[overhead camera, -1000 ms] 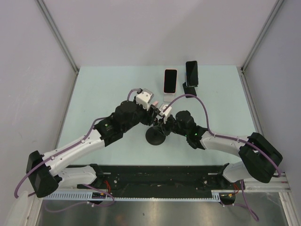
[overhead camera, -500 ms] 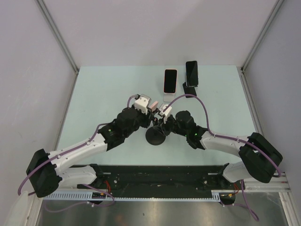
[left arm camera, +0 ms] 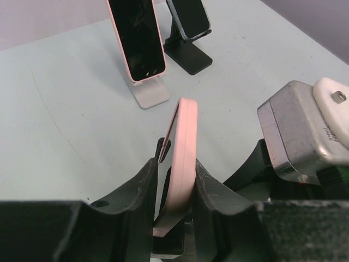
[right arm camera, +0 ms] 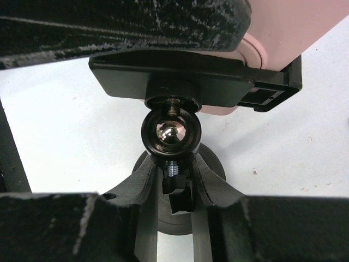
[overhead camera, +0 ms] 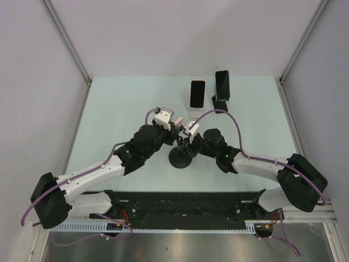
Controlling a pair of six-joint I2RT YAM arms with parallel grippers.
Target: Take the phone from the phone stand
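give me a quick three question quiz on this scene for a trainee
1. True or false: the left gripper is shut on the pink phone.
2. The right gripper clamps: A) the stand stem B) a phone screen C) nothing
3. How many other phones stand farther back on the table?
Key: 1 true; 2 A; 3 two (far pink phone on white stand, dark phone on black stand).

- I see a pink-cased phone (overhead camera: 197, 94), screen dark, propped on a white stand (overhead camera: 196, 112) at the far side of the pale green table (overhead camera: 120, 103).
- Just right of it, a black phone (overhead camera: 222, 83) on a black stand (overhead camera: 219, 103). The two stands don't touch.
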